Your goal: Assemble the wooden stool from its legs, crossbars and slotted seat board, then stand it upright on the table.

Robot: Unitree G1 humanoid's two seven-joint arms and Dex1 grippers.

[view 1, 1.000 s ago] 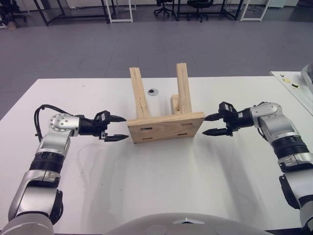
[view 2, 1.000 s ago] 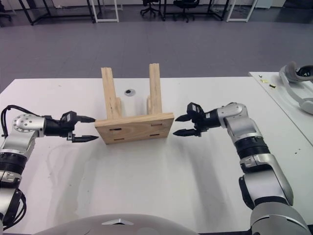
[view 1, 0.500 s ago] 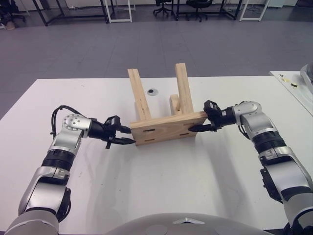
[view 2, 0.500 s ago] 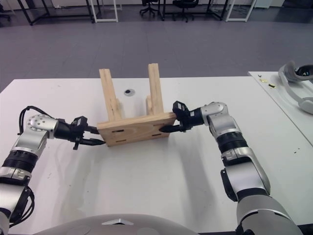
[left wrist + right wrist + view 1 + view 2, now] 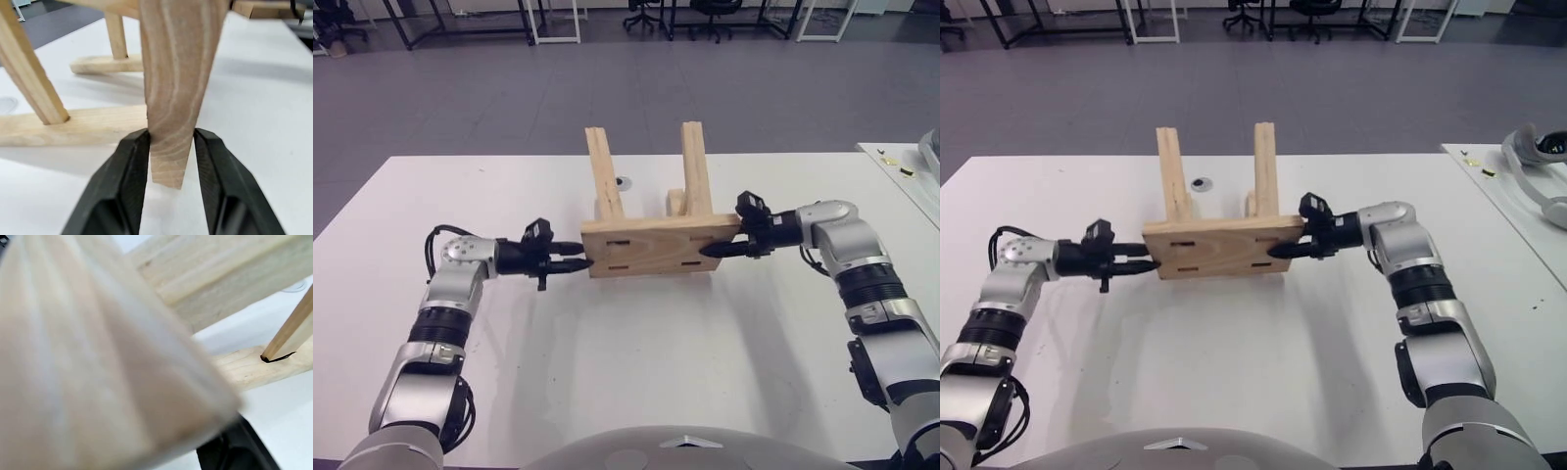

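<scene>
Left eye view: stool [image 5: 697,181] on its side, middle of table [image 5: 626,372], legs pointing away.
Left claw [image 5: 578,263] and right claw [image 5: 713,251] each pinch opposite ends of the seat [image 5: 651,247], closed across its thickness: a two-sided hold, likely for tipping it upright.

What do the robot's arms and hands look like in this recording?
The left arm and right arm are built from rounded silver-grey housings, with black ribbed bands between segments. A thin black cable loops beside the left arm. The left hand and right hand are black, each with two smooth fingers tapering to points.
</scene>
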